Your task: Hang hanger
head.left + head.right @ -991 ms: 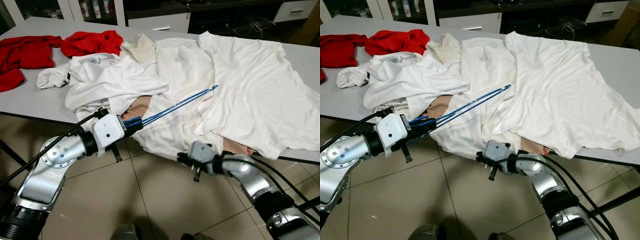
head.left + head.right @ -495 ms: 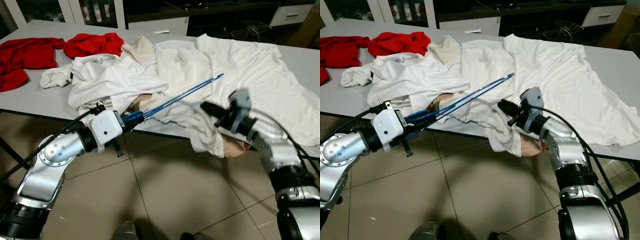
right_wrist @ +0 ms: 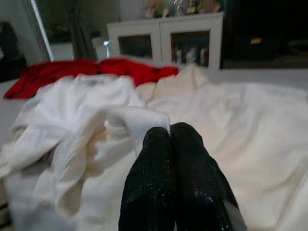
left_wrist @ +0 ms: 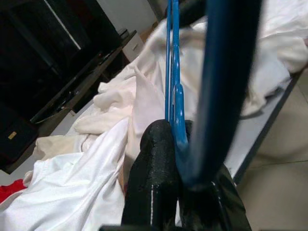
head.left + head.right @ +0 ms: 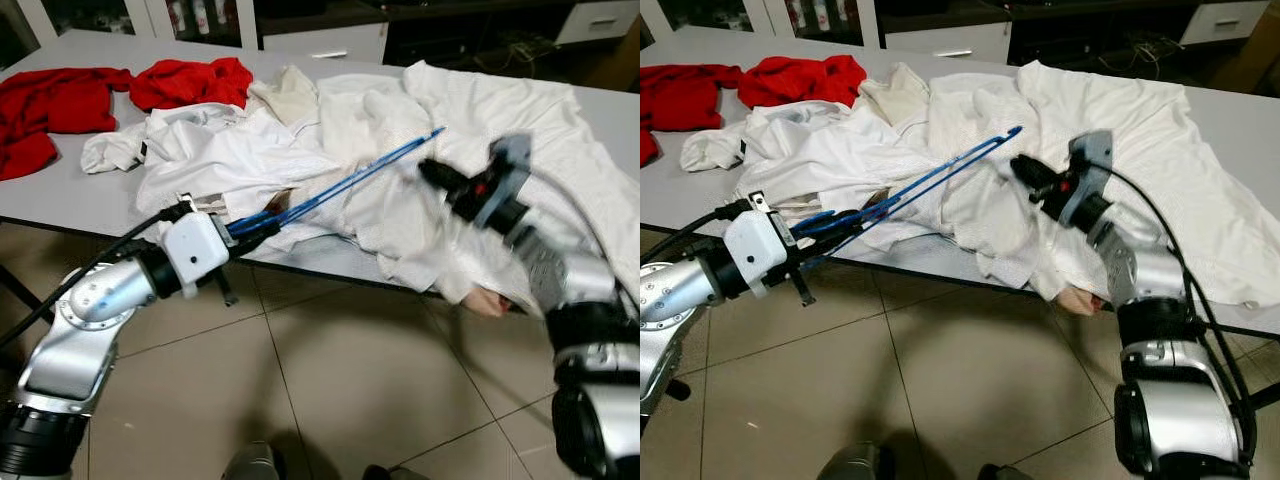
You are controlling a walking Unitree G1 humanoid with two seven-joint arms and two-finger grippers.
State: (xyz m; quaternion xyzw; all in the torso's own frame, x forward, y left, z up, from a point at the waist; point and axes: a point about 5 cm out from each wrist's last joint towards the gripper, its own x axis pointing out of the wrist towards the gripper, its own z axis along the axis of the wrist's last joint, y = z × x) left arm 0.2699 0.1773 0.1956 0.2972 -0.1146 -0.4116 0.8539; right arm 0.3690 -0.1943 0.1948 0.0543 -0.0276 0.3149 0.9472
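Table: a long pale grey table [image 5: 70, 205] runs across the scene from left to right, with beige floor tiles [image 5: 330, 370] on the near side.
Hanger: a thin blue wire hanger [image 5: 345, 187] is held up slantwise over the clothes heap, its near left end at the table's near edge, its far tip pointing right towards the middle of the table.
Left gripper: the left gripper [image 5: 243, 229], on a silver arm with a white wrist block, is at the table's near edge, its two black fingers [image 4: 154, 178] pressed onto the hanger's near end, pinching the blue wire between them.
Right gripper: the right gripper [image 5: 1025, 171] is raised over the white cloth, just right of the hanger's far tip; its two black fingers [image 3: 185, 178] are pressed together, and whether any cloth is caught between them cannot be told.
White clothes: a heap of crumpled white garments [image 5: 240, 160] covers the middle of the table, and a large white sheet-like garment [image 5: 1160, 150] spreads to the right, hanging over the near edge.
Red clothes: red garments [image 5: 60, 105] lie bunched at the far left of the table.
Background: white cabinets with glass doors [image 3: 168, 43] stand beyond the table.
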